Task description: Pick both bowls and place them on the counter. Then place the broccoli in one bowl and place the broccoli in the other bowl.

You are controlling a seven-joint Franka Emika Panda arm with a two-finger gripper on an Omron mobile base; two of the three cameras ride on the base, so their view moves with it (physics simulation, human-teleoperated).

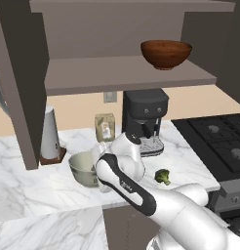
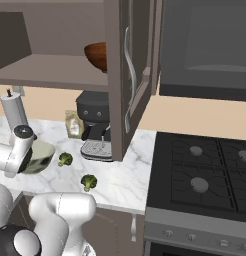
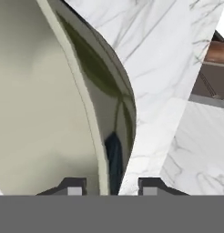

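Note:
The pale grey-cream bowl [image 1: 82, 168] [image 2: 40, 155] stands on the white marble counter [image 1: 29, 195] [image 2: 125, 185]. My gripper [image 3: 111, 187] straddles the rim of that bowl [image 3: 41, 113], one fingertip inside and one outside. A small gap shows on each side of the rim, so the jaws stand slightly open. The dark red-brown bowl [image 1: 166, 52] [image 2: 96, 56] sits up on the cabinet shelf [image 1: 117, 75]. Two broccoli pieces lie on the counter to the right of the pale bowl, one close to it [image 2: 65, 159] and one nearer the front edge [image 1: 162, 176] [image 2: 88, 182].
A black coffee machine [image 1: 144, 117] [image 2: 95, 125] stands against the wall, with a small beige bag and a paper towel roll [image 1: 50, 134] [image 2: 14, 112] to its left. The black stovetop [image 1: 219, 136] [image 2: 205, 175] lies right. An open cabinet door [image 2: 130, 75] hangs above the counter.

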